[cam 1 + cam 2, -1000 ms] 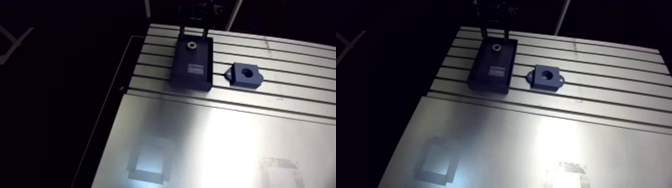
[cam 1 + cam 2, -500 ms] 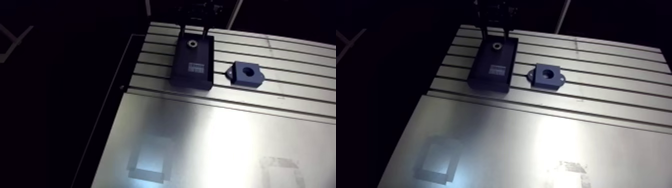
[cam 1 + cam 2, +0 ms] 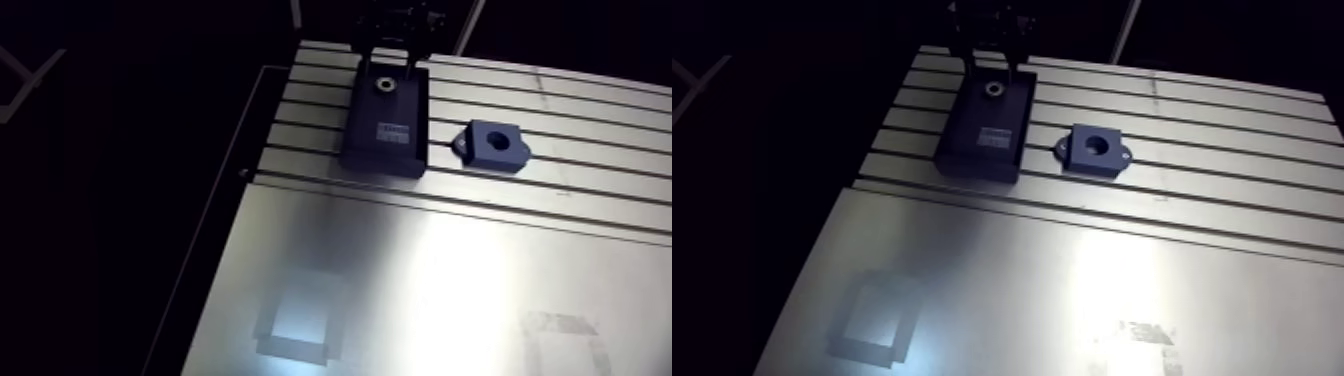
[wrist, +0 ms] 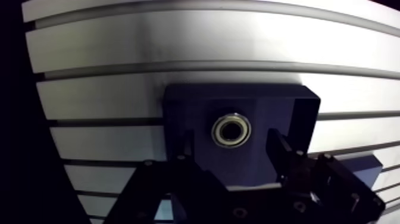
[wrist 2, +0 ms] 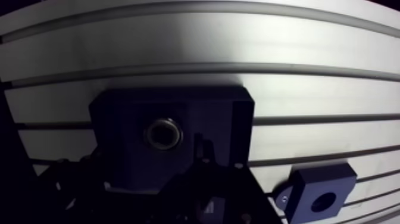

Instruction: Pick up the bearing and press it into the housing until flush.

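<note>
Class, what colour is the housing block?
Dark blue; the housing shows best in the arm view.

Small silvery bearing [image 4: 231,130] flat, bore up, near one end of a dark rectangular tray [image 3: 380,165]; dark blue housing [image 3: 494,146] with empty round bore and side ears flat on the slotted table [image 3: 600,110] beside it, apart.

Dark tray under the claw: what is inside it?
The bearing, a small metal ring, sits in the tray between the fingers of the open gripper. A pale label lies in it. The gripper hides the tray floor beneath itself.
</note>
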Available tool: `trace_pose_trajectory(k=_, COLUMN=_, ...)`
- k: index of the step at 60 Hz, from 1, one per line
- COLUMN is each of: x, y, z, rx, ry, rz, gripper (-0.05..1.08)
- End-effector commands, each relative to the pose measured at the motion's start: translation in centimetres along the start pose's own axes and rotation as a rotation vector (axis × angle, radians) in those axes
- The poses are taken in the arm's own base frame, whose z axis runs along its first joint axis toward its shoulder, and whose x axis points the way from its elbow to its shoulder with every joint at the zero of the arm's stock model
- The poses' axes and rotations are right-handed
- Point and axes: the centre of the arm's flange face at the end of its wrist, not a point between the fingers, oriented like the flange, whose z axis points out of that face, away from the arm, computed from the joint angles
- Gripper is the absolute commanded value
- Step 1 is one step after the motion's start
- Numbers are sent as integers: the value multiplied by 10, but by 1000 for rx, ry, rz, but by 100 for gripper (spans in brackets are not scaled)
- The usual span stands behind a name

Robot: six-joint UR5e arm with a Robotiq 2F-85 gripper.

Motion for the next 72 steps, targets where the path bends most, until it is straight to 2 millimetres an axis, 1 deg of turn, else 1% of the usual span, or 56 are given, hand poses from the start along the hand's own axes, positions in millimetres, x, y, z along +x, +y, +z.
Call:
trace_pose_trajectory(k=1, x=-1, y=0, z=3, rx=-1, ry=-5, rz=0, gripper=30)
trace_pose_trajectory(k=31, x=0, y=0, z=13, rx=-5, ry=-19, rz=0, gripper=32)
trace_pose_trajectory(k=37, x=2, y=0, z=11, rx=-3, ry=1, rz=-1, gripper=35)
trace_pose_trajectory(k=72, x=2, y=0, z=12, rx=-6, ry=6, rz=-1, gripper=35)
